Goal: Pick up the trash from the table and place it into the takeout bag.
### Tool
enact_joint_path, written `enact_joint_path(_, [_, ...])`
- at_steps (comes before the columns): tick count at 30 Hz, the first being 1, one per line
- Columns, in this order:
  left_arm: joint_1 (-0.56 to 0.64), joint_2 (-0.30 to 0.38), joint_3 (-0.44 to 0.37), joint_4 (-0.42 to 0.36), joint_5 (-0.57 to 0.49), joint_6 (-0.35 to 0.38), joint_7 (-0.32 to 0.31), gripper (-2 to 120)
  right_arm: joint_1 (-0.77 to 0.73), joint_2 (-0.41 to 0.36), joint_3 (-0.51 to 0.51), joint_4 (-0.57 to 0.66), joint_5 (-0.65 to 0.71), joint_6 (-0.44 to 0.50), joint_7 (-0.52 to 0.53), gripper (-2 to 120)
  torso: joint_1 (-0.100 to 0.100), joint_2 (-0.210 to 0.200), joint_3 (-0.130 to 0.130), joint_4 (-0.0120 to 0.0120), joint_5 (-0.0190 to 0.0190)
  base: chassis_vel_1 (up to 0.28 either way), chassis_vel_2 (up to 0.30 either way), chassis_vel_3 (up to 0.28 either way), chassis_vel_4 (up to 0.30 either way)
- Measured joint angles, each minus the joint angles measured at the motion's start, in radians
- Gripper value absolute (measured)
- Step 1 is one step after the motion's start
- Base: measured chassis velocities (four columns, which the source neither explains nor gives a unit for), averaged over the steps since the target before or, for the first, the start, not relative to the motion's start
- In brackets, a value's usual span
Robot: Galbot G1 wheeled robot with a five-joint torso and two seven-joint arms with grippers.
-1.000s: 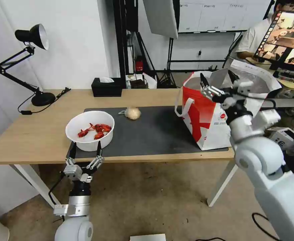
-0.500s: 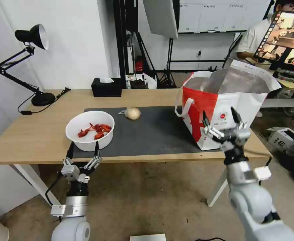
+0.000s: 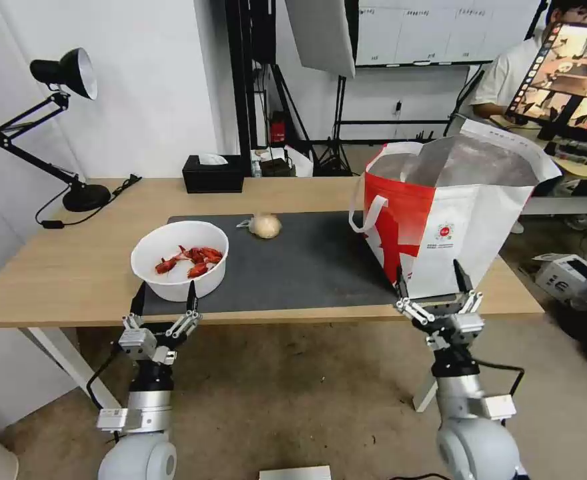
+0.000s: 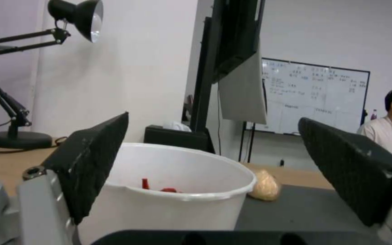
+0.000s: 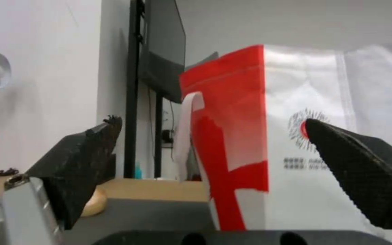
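Left gripper [image 3: 164, 297], fingers spread, waits at the near table [image 3: 73, 267] edge facing the bowl [image 3: 180, 259]; right gripper [image 3: 433, 285], also spread and empty, sits in front of the bag [image 3: 450, 220], mouth gaping to receive; the ball [image 3: 265, 226] lies farther back

On the table [image 3: 73, 267]: one white bowl [image 3: 179, 259] of crayfish shells, one beige wrapped ball [image 3: 265, 226], one takeout bag [image 3: 450, 213], one black tissue box [image 3: 213, 174], one desk lamp [image 3: 47, 127], one dark mat [image 3: 307, 263]. At its near edge: two grippers, left [image 3: 163, 308], right [image 3: 431, 291].
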Motion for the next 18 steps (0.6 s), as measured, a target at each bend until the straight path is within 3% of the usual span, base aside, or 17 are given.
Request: enact_joint_path(18, [0.003, 0.001, -0.008, -0.001, -0.003, -0.002, 0.000, 100, 0.015, -0.009, -0.026, -0.015, 0.015, -0.013, 0.006, 100, 0.000, 0.000, 0.000, 0.0000, 0.0001, 0.000, 0.000, 0.000, 0.000])
